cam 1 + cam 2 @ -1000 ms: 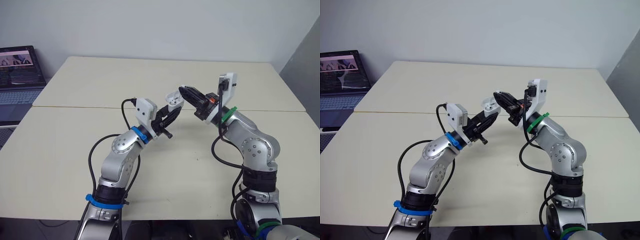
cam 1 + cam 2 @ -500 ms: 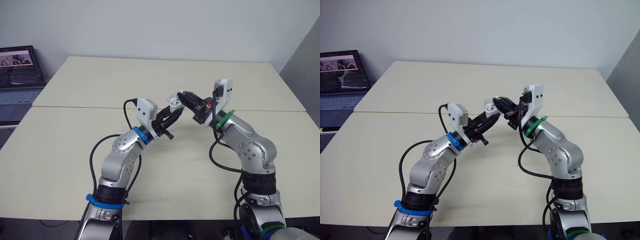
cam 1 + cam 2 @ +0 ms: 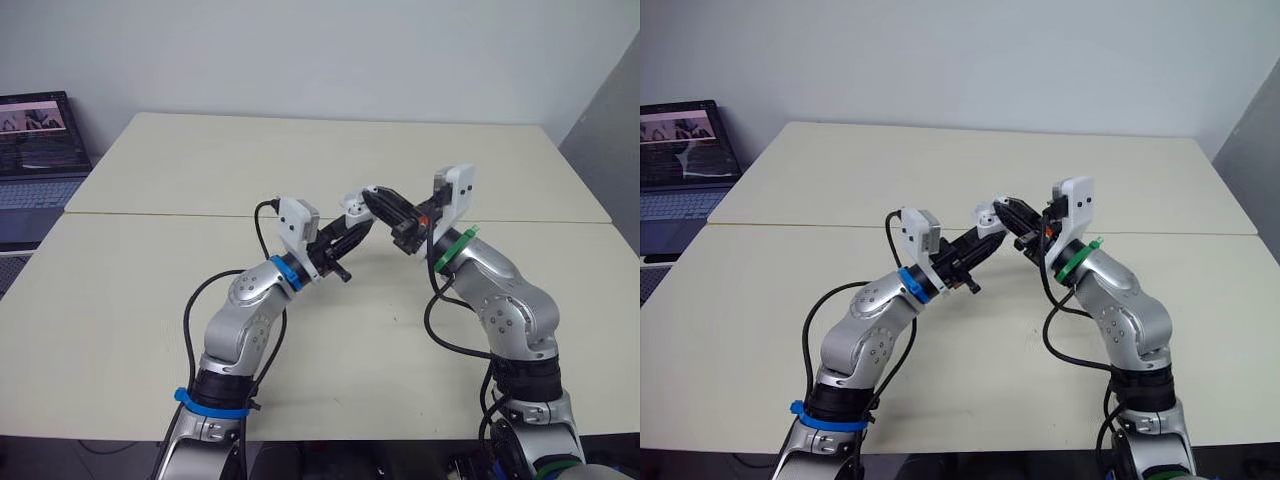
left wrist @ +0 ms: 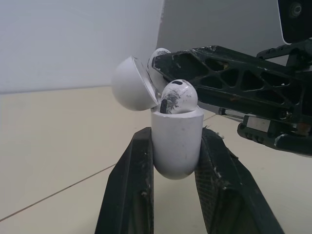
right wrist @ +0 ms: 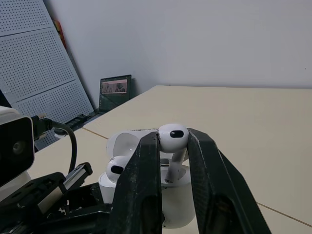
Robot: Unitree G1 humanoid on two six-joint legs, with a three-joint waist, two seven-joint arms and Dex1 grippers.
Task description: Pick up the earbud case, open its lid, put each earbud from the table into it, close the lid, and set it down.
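My left gripper [image 4: 175,135] is shut on the white earbud case [image 4: 176,141], holding it upright above the table with its lid [image 4: 132,84] hinged open. One white earbud [image 4: 178,96] sits in the case. My right gripper [image 5: 173,138] is shut on the second earbud [image 5: 171,137], whose stem points down into the case's [image 5: 176,201] open top beside the seated earbud [image 5: 116,168]. From the head camera, the two grippers meet over the table's middle, the left gripper [image 3: 352,222] under the case [image 3: 352,206] and the right gripper [image 3: 374,198] against it.
An open laptop [image 3: 35,140] stands off the table's far left corner. A seam [image 3: 150,214] runs across the two joined beige tables. A perforated white panel [image 5: 34,73] stands beyond the laptop.
My right gripper has come in and down with the earbud until it reaches the case's open top. My left arm has shifted the case slightly right.
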